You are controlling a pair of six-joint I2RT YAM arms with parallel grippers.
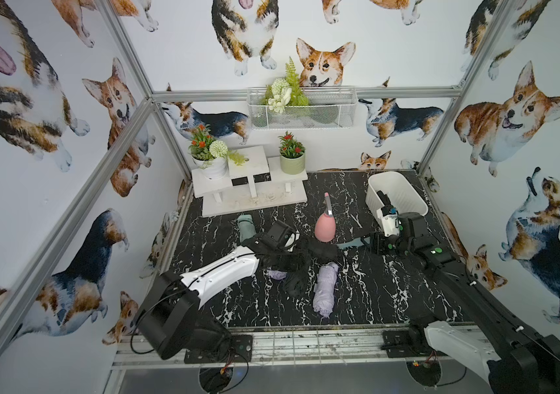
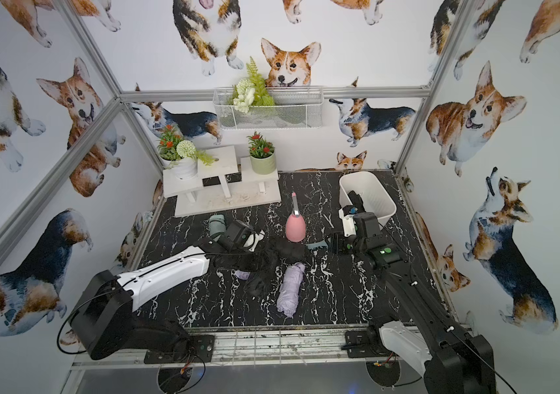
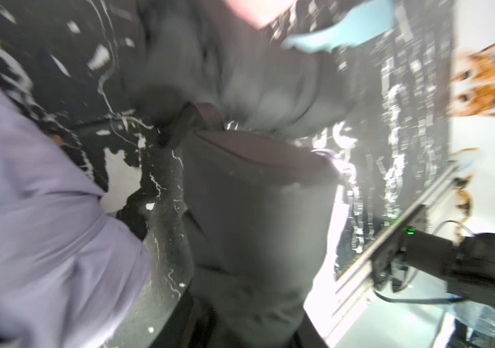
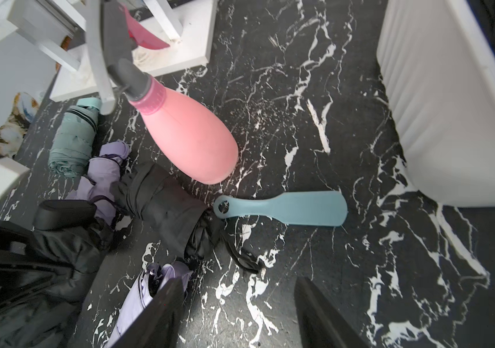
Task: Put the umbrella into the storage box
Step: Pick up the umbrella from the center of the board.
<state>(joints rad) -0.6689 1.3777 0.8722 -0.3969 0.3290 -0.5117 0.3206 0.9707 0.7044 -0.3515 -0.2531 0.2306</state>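
Several folded umbrellas lie in a pile mid-table. A black umbrella (image 1: 309, 254) (image 4: 165, 208) lies there, and my left gripper (image 1: 289, 238) holds another one up off the table. In the left wrist view its dark fabric (image 3: 255, 195) fills the space at the jaws and hides the fingers. A lilac umbrella (image 1: 326, 290) (image 3: 44, 211) lies beside the black one on the table, and a green one (image 1: 245, 227) lies further back. The storage box (image 1: 408, 198) (image 4: 439, 120) stands at the back right with a black umbrella (image 1: 382, 198) inside. My right gripper (image 1: 376, 243) (image 4: 240, 316) hovers open and empty in front of the box.
A pink spray bottle (image 1: 324, 225) stands behind the pile. A blue shoehorn (image 1: 350, 243) (image 4: 285, 208) lies flat between the pile and my right gripper. A white stepped stand (image 1: 254, 198) with potted flowers is at the back left. A wire-mesh basket (image 1: 302, 109) hangs on the back wall.
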